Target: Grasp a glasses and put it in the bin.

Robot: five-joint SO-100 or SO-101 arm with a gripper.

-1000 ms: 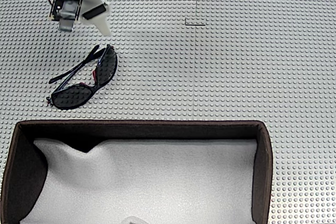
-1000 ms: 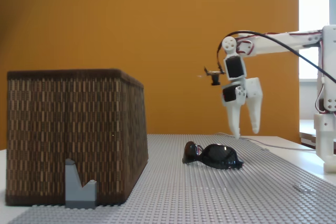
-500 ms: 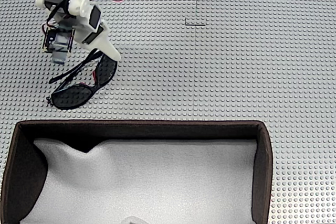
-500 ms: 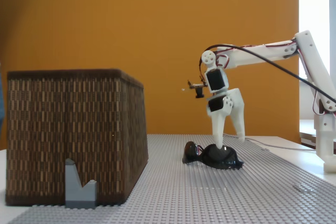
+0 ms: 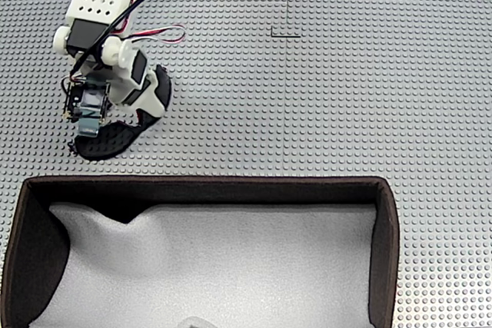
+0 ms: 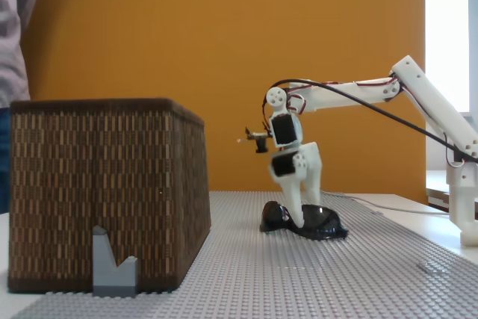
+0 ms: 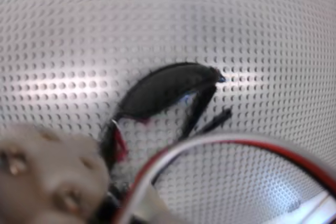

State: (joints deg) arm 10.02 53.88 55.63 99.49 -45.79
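Nearest us in a fixed view, the bin (image 5: 384, 251) sits at the baseplate's (image 5: 323, 97) near edge. Beyond it, toward the left edge, we see the glasses (image 5: 108, 140) lying flat. Our gripper (image 6: 297, 223) stands down over them, jaws half open, straddling the frame without clamping it.

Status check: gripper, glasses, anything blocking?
Gripper down over glasses, jaws unclear. Glasses on mat, outside bin. Nothing in the way.

White gripper (image 6: 301, 222) reaches down onto the glasses (image 6: 317, 223) on the studded grey mat (image 6: 314, 274), apparently straddling them; the woven bin (image 6: 104, 192) stands well apart.
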